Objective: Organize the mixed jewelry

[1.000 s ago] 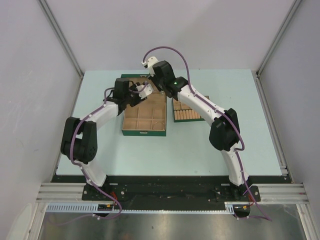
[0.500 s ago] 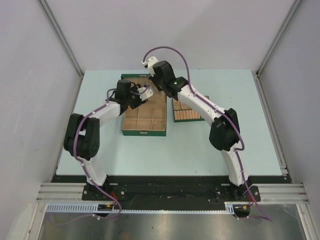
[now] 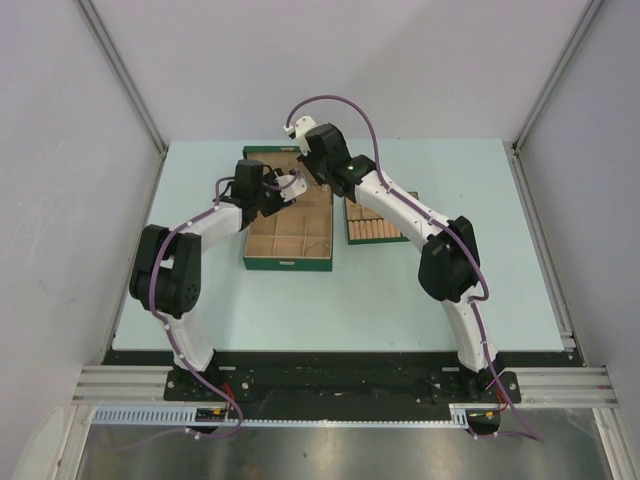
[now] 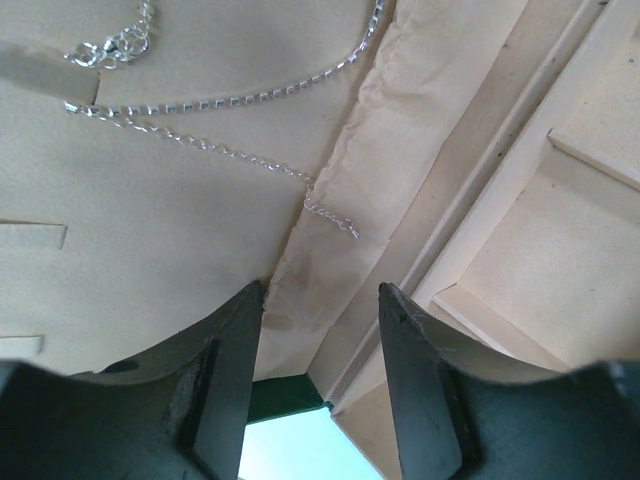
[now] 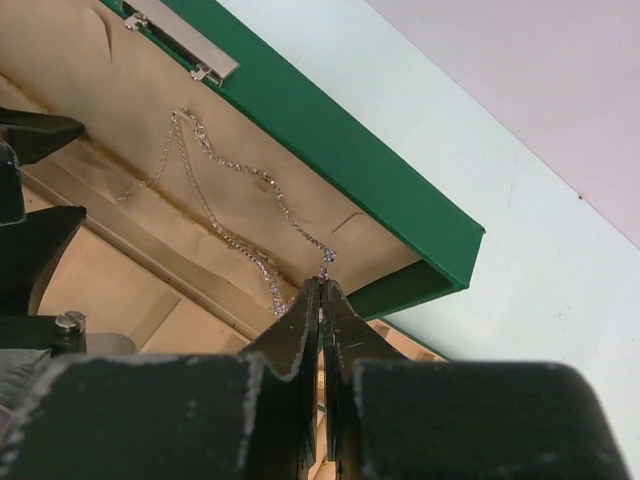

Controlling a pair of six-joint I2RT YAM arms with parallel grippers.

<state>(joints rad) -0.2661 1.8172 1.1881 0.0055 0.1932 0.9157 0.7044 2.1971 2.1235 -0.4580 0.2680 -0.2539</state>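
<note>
Your left gripper (image 4: 320, 300) is hovering open and empty over the chain necklace (image 4: 200, 103), which is lying on the tan lining (image 4: 150, 230) of the green box (image 5: 330, 130). Your right gripper (image 5: 320, 285) is pinching the chain partway along; pulling risks the thin links slipping free or snagging.

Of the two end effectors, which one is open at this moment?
The left end effector: its fingers stand apart above the tan lining, nothing between them. The right end effector is shut on the thin chain.
</note>
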